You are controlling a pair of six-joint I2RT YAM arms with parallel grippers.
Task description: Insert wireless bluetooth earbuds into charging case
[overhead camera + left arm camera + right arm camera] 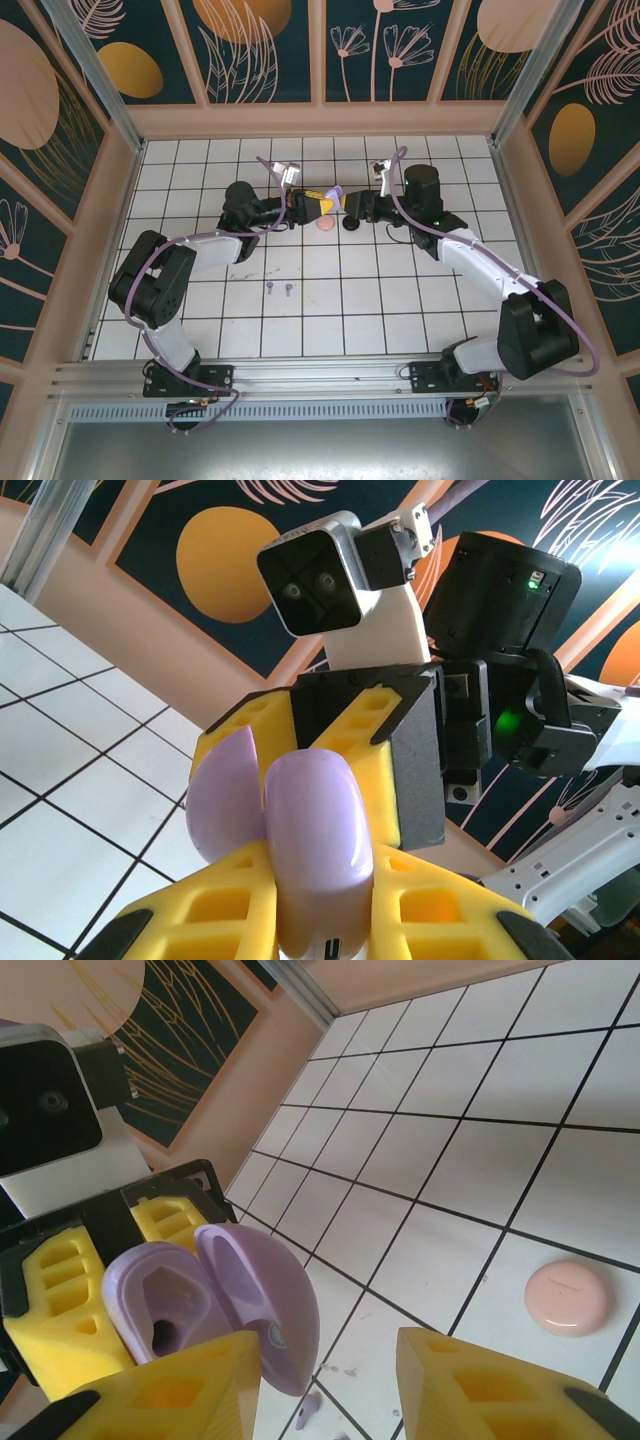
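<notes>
Well clear of walls (320,120), left pincer (322,203) grips purple case (310,820).

The purple case (320,830) is smooth, glossy plastic with soft highlights on its shell, while the pink case (568,1298) looks smooth too but more satin. The fingers (480,1390) of the right claw (325,1370) are yellow plastic, matt and a little grainy, with matt black parts behind them. The bench (500,1160) has white tiles with a light shine and dark joints, and the rail (300,375) looks like brushed metal.
</notes>
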